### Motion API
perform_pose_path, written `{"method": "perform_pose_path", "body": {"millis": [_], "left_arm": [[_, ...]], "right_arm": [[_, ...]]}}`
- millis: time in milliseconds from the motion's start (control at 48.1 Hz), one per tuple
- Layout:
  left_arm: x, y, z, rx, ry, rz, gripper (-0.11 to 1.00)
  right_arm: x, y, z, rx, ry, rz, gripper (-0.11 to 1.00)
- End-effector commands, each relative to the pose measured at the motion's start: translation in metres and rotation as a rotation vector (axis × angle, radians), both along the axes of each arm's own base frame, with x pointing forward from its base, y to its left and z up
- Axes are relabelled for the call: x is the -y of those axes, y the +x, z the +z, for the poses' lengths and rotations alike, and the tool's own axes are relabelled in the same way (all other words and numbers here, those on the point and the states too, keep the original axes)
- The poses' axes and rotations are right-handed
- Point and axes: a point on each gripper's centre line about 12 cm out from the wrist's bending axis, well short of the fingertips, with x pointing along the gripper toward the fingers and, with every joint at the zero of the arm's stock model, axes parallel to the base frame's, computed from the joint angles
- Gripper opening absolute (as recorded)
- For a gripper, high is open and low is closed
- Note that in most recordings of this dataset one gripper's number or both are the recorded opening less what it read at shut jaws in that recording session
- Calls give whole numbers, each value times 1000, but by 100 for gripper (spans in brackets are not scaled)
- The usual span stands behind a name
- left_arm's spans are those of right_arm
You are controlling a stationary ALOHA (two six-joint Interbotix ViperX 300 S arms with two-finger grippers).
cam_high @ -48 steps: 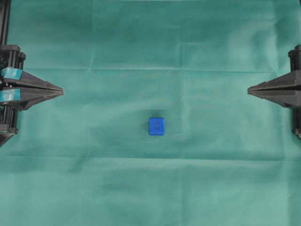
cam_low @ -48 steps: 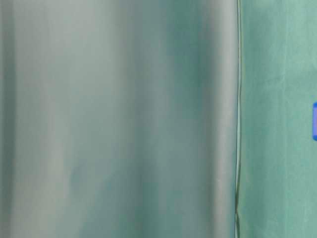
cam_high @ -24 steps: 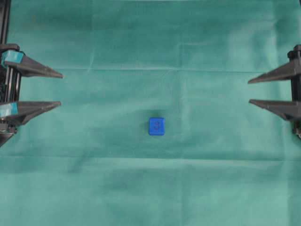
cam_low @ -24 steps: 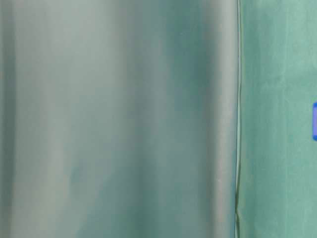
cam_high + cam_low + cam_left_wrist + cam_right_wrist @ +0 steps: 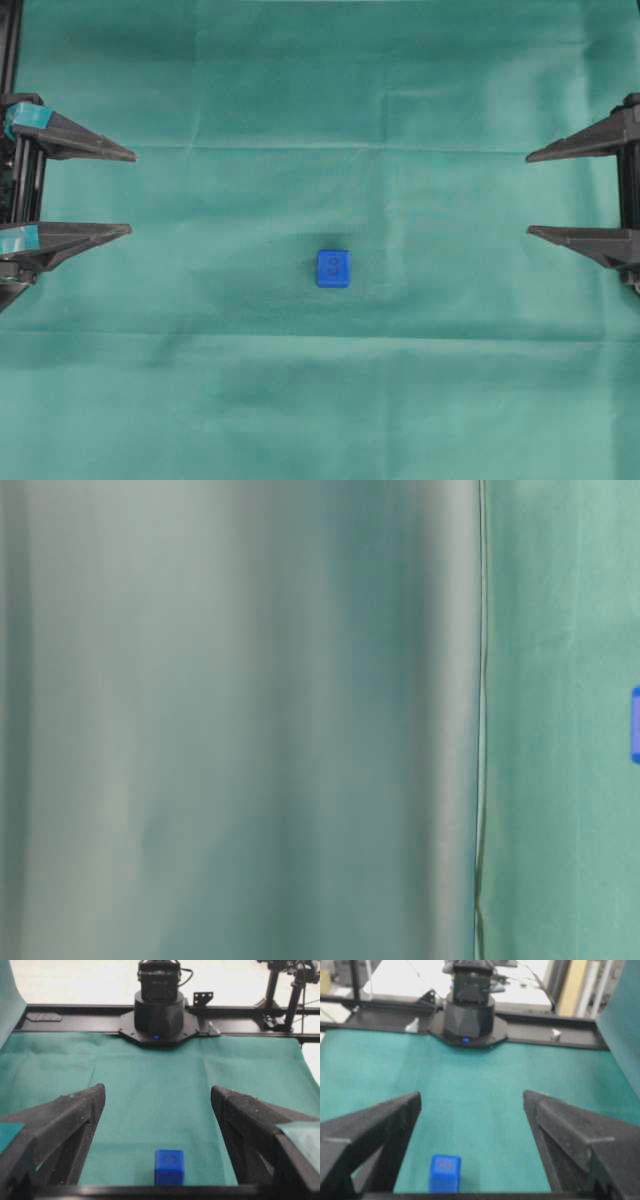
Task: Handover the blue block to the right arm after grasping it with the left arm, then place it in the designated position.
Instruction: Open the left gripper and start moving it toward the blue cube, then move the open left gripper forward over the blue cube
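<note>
In the middle of the green cloth sat the blue block, alone and untouched, a cube with no long axis to favour. It lay to the right of my left gripper and slightly nearer the near edge than its line; my right gripper stood about equally far. Both sets of jaws were spread wide and empty. I judged a rightward reach came next.

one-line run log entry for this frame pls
stage: pre-grasp | left gripper: open, empty | right gripper: open, empty | blue block: on green cloth, untouched, midway between grippers
</note>
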Motion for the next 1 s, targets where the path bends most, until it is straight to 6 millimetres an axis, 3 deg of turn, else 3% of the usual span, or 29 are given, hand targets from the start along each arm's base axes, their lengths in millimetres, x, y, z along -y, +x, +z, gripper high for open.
{"method": "perform_pose_path", "body": {"millis": [0,146,291,978], "left_arm": [[0,3,11,25,1,-2,100],[0,9,13,20,5,-2,100],[0,28,18,-6,9,-2,100],[1,154,36,-87,9,-2,100]], "right_arm": [[1,2,11,28,1,-3,93],[1,2,10,28,1,-3,93],[1,3,10,25,-3,-3,93],[1,5,8,20,-3,-3,93]]}}
